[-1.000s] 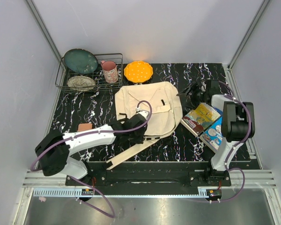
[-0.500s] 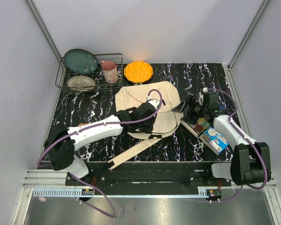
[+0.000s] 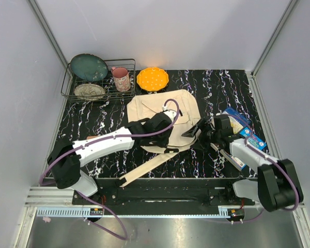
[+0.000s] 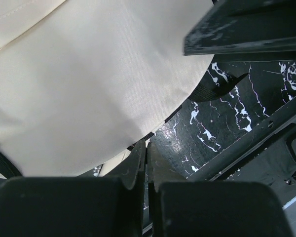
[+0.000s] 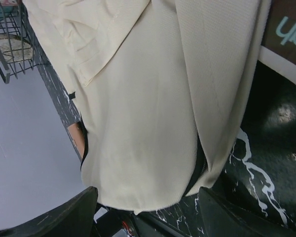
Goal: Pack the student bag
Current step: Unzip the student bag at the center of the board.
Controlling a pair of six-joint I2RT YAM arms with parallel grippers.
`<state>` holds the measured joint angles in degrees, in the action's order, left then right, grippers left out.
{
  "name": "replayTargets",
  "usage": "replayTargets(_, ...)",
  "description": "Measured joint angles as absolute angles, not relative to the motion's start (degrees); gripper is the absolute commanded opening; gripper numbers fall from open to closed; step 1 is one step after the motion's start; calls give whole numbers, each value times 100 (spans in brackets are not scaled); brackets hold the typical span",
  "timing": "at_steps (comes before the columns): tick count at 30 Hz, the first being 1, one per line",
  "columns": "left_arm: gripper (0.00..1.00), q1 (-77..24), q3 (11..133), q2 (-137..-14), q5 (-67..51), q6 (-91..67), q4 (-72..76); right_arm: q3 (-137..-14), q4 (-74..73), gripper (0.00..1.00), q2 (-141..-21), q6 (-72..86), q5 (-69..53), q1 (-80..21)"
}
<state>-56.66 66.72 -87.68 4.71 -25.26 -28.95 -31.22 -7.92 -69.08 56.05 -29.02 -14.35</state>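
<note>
The student bag (image 3: pixel 163 106), cream canvas, lies in the middle of the black marble table, and its long strap (image 3: pixel 144 168) trails toward the near edge. My left gripper (image 3: pixel 163 130) sits on the bag's near part. In the left wrist view it (image 4: pixel 147 148) is shut, with its tips at the bag's (image 4: pixel 89 89) black-trimmed edge, which is lifted. My right gripper (image 3: pixel 195 129) is wide open at the bag's right edge. In the right wrist view it (image 5: pixel 148 217) is empty and the bag's cloth (image 5: pixel 148 113) hangs just in front of it.
Books (image 3: pixel 241 124) lie at the right beside and under the right arm; one corner (image 5: pixel 286 34) shows in the right wrist view. A wire rack (image 3: pixel 67 88) at the back left holds a teal plate (image 3: pixel 89 66) and a pink mug (image 3: pixel 121 78). An orange plate (image 3: pixel 152 78) lies behind the bag.
My right arm has moved toward the near side along the bag's right edge. My left gripper was already on the bag and has risen a little; it is barely moving now.
</note>
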Motion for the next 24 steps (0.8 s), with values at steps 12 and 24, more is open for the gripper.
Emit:
replayTargets(12,0,-5666,6632,-8676,484,-2405,-2842,-3476,-95,0,-8099,5760,-2589,-1625)
replayTargets(24,0,-5621,5846,-7966,882,-2547,-2661,-4029,-454,75,-8449,5199,-2340,-1671)
